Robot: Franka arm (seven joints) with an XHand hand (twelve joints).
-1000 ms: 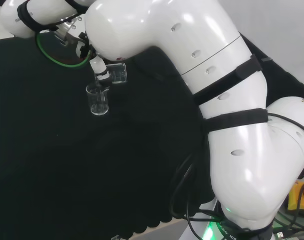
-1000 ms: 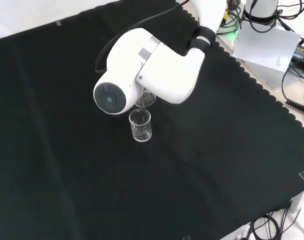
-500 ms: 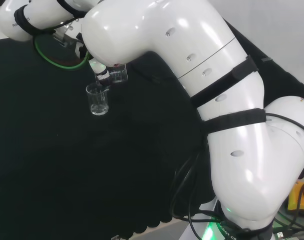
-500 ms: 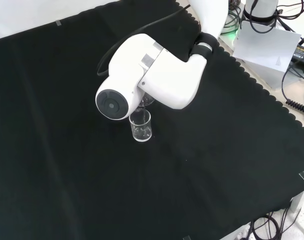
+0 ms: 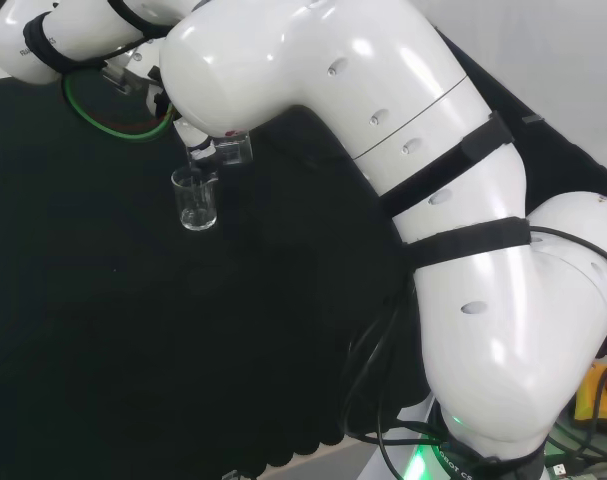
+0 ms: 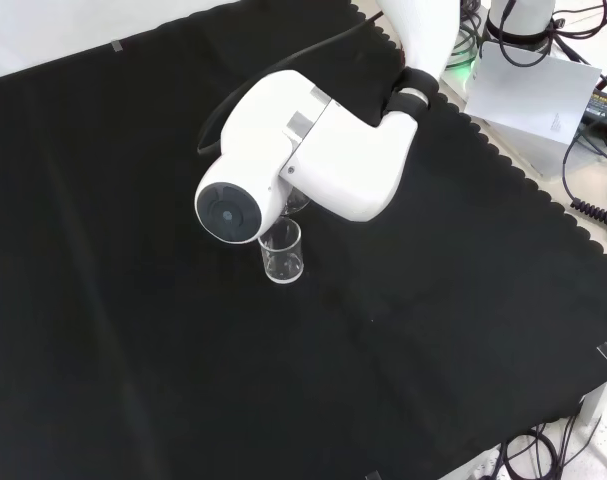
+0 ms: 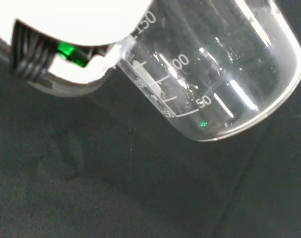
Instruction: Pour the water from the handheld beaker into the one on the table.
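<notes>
The table beaker (image 5: 196, 200) is clear glass and stands upright on the black cloth; the front view has the table beaker (image 6: 281, 250) just below the arm's round grey cap. The handheld beaker (image 5: 234, 149) hangs tilted right above its rim, its mouth toward the table beaker. A sliver of the handheld beaker (image 6: 296, 203) peeks from under the white link. In the wrist view the handheld beaker (image 7: 214, 74) is steeply tipped, with droplets on its wall. The hand (image 5: 200, 150) is shut on it, mostly hidden by the arm. How much water either beaker holds I cannot tell.
A green cable loop (image 5: 118, 112) hangs from the arm by the hand. The arm's big white link (image 6: 313, 160) covers the cloth above the table beaker. A white sheet (image 6: 528, 90) and cables lie beyond the cloth's scalloped edge at the front view's right.
The arm's link has crept forward over the handheld beaker, which now shows less in both views and leans further over the table beaker. The table beaker has not moved.
</notes>
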